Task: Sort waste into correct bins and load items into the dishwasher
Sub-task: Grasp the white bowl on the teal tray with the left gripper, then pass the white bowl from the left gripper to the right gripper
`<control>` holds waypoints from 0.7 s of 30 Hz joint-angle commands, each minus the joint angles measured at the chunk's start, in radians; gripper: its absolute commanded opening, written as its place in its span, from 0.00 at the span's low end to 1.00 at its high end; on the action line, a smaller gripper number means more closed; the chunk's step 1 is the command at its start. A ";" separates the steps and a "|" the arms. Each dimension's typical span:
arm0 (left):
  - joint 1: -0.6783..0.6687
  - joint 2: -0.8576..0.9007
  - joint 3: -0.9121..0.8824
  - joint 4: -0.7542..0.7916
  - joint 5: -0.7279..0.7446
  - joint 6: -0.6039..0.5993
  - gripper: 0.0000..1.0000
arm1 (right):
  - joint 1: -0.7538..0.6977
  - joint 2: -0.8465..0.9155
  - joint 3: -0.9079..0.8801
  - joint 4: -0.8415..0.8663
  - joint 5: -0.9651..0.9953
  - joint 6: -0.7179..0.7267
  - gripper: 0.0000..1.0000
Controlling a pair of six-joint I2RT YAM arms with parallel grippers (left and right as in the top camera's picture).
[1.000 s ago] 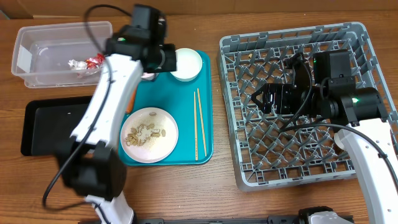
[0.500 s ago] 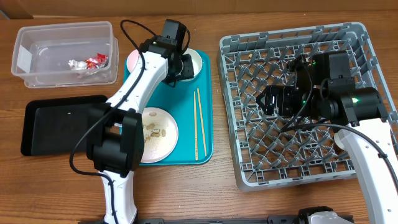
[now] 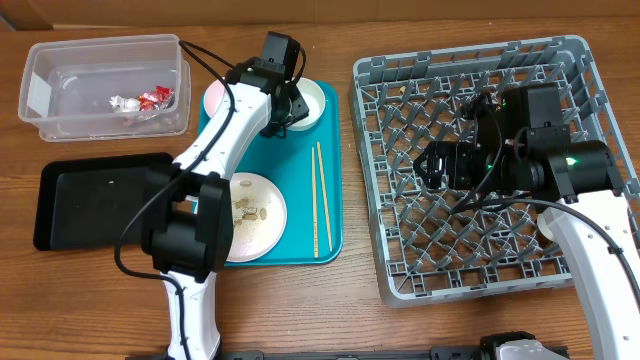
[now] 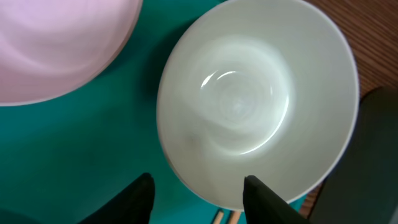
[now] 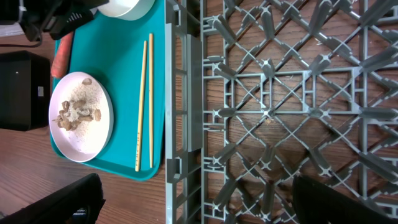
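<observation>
My left gripper (image 3: 283,112) is open over the teal tray (image 3: 300,235). In the left wrist view its fingers (image 4: 199,194) flank the near rim of an upright white bowl (image 4: 255,106), which also shows overhead (image 3: 310,98). A second bowl, pink side up (image 4: 56,43), lies beside it (image 3: 214,96). The white plate (image 3: 252,215) holds tan shells and rice. Two chopsticks (image 3: 320,200) lie to its right. An orange carrot (image 5: 61,53) lies at the tray's edge. My right gripper (image 3: 432,162) hangs open and empty above the grey dish rack (image 3: 560,60). The small white cup is not in view.
The clear tub (image 3: 60,60) at the back left holds red and silver-white wrappers (image 3: 140,100). The black tray (image 3: 90,195) lies left of the teal tray. My left arm crosses over the teal tray's left half. The rack's lattice floor (image 5: 280,112) holds a white dish at the right, partly hidden by my right arm.
My left arm came down over the white bowl. The right arm has not moved.
</observation>
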 commanded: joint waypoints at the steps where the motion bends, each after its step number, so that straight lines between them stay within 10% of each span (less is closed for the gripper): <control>1: 0.012 0.032 0.017 0.002 -0.067 -0.028 0.43 | 0.004 0.000 0.018 0.002 0.005 0.000 1.00; 21: 0.012 0.069 0.017 -0.079 -0.067 0.010 0.04 | 0.004 0.000 0.018 -0.012 0.005 0.000 1.00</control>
